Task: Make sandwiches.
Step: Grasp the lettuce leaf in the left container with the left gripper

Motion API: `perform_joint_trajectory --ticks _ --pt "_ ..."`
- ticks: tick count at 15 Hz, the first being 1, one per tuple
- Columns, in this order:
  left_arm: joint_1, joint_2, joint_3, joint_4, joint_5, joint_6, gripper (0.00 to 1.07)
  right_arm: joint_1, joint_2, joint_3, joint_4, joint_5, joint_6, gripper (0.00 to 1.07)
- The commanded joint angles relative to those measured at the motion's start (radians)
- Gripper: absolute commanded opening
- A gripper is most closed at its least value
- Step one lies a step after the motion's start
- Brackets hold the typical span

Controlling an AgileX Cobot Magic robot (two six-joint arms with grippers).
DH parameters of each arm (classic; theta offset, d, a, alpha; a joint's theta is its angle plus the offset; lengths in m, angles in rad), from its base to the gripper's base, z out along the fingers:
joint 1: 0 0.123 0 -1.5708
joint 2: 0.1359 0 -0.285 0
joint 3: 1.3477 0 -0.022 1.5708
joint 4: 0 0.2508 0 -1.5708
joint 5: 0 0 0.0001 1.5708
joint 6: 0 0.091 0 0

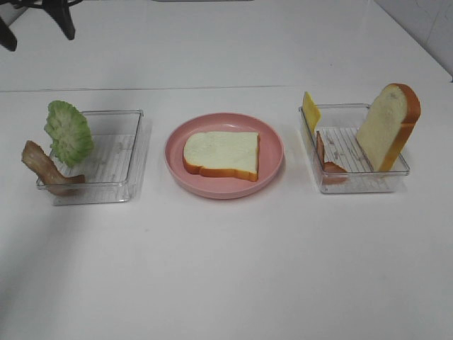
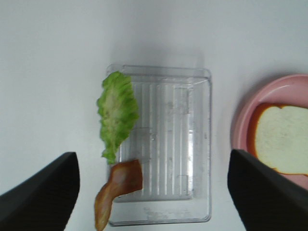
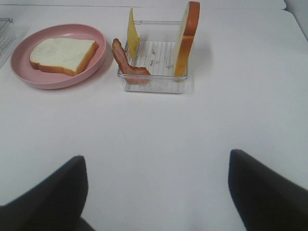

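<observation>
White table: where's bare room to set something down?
Bare: the white table's strip in front of the round pink plate and the two clear plastic trays, plus the floor of the left tray. Crowded: the right tray, with leaning bread slice, yellow cheese, bacon.

The desk [image 1: 226,283] in front of the plate [image 1: 212,185] and both trays lies open, with narrow gaps between them. Lettuce [image 1: 69,132] and bacon [image 1: 39,164] crowd the left tray's [image 1: 120,152] outer wall. In the right tray [image 1: 361,183], upright bread [image 1: 388,126] blocks one side, and cheese [image 1: 311,112] and a second bacon [image 1: 327,159] block the other.
</observation>
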Motion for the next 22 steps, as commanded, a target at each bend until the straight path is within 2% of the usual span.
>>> perform_joint_trajectory --ticks 1,3,12,16,17,22 --pt "0.036 0.003 0.072 0.01 0.073 0.003 0.79 -0.006 -0.013 -0.001 -0.001 -0.01 -0.004 0.76" --pt "0.041 0.039 0.086 0.054 0.072 0.037 0.78 -0.006 -0.013 -0.001 -0.001 -0.01 -0.004 0.76" --pt "0.022 0.22 0.073 0.07 -0.025 0.056 0.75 -0.006 -0.013 -0.001 -0.001 -0.01 -0.004 0.76" --pt "0.022 0.23 0.067 0.068 -0.087 0.056 0.62 -0.006 -0.013 -0.001 -0.001 -0.01 -0.004 0.76" --pt "0.022 0.23 0.067 0.068 -0.09 0.056 0.56 -0.006 -0.013 -0.001 -0.001 -0.01 -0.004 0.76" --pt "0.022 0.237 0.067 0.069 -0.098 0.059 0.56 -0.006 -0.013 -0.001 -0.001 -0.01 -0.004 0.76"
